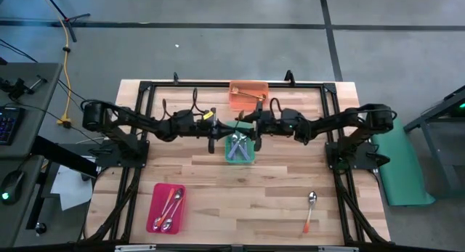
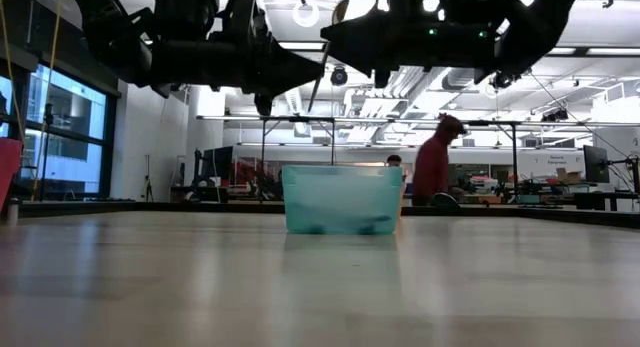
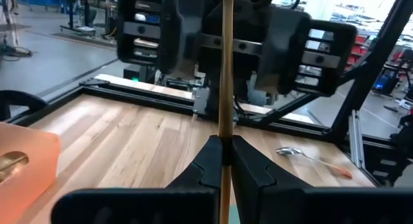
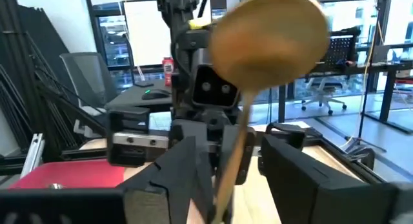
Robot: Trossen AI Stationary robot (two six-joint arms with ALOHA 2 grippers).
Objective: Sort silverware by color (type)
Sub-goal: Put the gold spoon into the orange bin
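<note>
A gold-brass spoon is up in the air between my two grippers, above the green tray (image 1: 240,157). Its thin handle (image 3: 225,88) stands upright in the left wrist view. Its bowl (image 4: 271,37) shows close up in the right wrist view. My left gripper (image 3: 224,153) is shut on the handle; it also shows in the high view (image 1: 227,128). My right gripper (image 4: 229,153) faces it, open, with its fingers on either side of the handle below the bowl; it also shows in the high view (image 1: 248,126). Whether the right fingers touch the handle I cannot tell. My left gripper pinches the gold spoon's handle (image 3: 225,137) between its two fingertips, partway along it. The fingers come level from the table's left and lie across the handle. The spoon stands nearly upright, lifted clear above the green tray.
The green tray (image 2: 340,199) holds purple-blue spoons (image 1: 237,145). The orange tray (image 1: 248,94) at the far edge holds a gold spoon (image 3: 10,162). The red tray (image 1: 166,207) at the near left holds spoons. An orange-handled spoon (image 1: 310,208) lies on the table at the near right. A person (image 2: 433,162) stands beyond the table.
</note>
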